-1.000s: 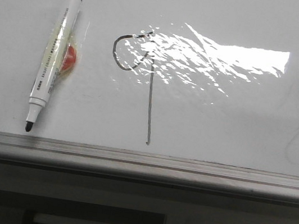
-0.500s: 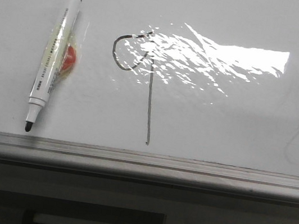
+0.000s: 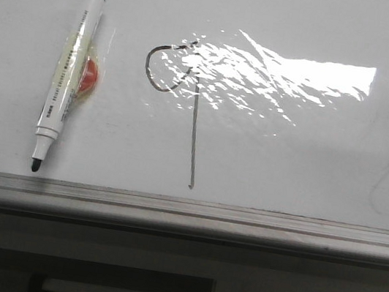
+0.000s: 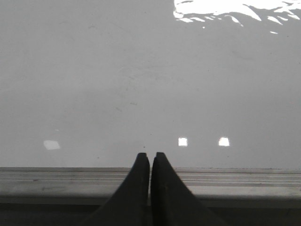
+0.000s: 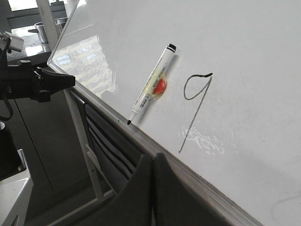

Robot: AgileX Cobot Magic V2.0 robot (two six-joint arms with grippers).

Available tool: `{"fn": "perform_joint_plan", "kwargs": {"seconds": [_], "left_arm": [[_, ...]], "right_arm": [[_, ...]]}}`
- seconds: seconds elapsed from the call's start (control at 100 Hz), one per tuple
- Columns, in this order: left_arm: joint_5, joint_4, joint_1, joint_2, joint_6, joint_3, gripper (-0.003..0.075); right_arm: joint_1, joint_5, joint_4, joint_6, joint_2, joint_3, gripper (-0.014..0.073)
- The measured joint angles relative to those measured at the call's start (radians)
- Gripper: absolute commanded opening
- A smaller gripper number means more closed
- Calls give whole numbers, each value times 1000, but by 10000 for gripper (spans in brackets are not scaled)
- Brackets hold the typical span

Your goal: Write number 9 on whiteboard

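The number 9 (image 3: pixel 195 128) is drawn in thin dark line on the whiteboard (image 3: pixel 311 157), its loop partly under the glare. It also shows in the right wrist view (image 5: pixel 195 106). A white marker (image 3: pixel 67 74) with a bare black tip lies on the board left of the 9, over a red-orange blob; it shows in the right wrist view (image 5: pixel 149 92) too. My left gripper (image 4: pixel 150 155) is shut and empty at the board's grey edge strip (image 4: pixel 235 181). My right gripper (image 5: pixel 154 156) is shut and empty, below the board's edge. Neither gripper shows in the front view.
A grey metal edge strip (image 3: pixel 183 215) runs along the board's near side, with a dark frame below. A faint grey smudge (image 3: pixel 385 183) marks the board's right part. The left arm (image 5: pixel 33 82) reaches toward the board's corner in the right wrist view.
The front view has shifted very slightly; the marker and the 9 stay where they were.
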Motion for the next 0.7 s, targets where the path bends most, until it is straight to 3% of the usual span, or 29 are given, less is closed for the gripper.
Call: {"fn": "perform_joint_plan", "kwargs": {"seconds": [0.7], "left_arm": [[1,0,0,0,-1,0,-20]], "right_arm": [[0,0,-9,-3,0,1,-62]]}}
